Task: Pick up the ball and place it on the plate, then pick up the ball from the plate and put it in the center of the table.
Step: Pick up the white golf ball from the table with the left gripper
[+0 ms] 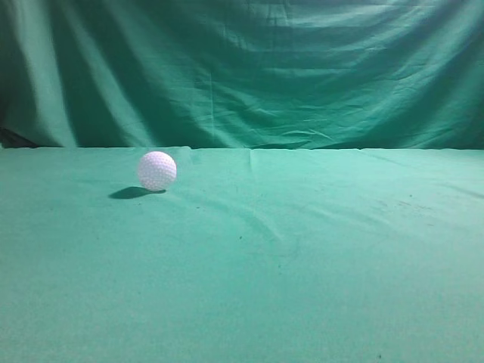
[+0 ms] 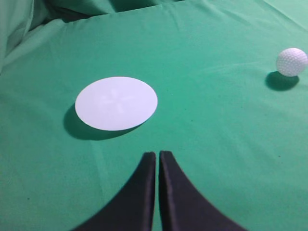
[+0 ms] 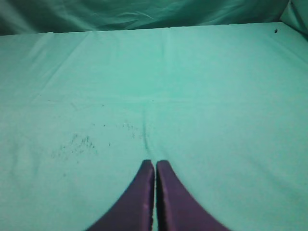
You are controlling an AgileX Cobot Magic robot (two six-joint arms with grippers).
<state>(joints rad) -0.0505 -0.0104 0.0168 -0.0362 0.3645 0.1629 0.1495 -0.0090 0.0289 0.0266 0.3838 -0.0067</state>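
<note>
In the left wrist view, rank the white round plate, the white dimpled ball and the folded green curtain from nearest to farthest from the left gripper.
1. White round plate, just ahead, slightly left of the left gripper.
2. White dimpled ball, far right.
3. Folded green curtain, top edge, beyond the table.

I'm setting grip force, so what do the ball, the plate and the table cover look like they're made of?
The ball: white, dimpled like a golf ball, matte, probably hard plastic. The plate: thin, flat, pale disc with a dull finish and a faint pattern, possibly paper or plastic; unclear which. The table: teal-green woven cloth, shown by wrinkles and creases.
</note>
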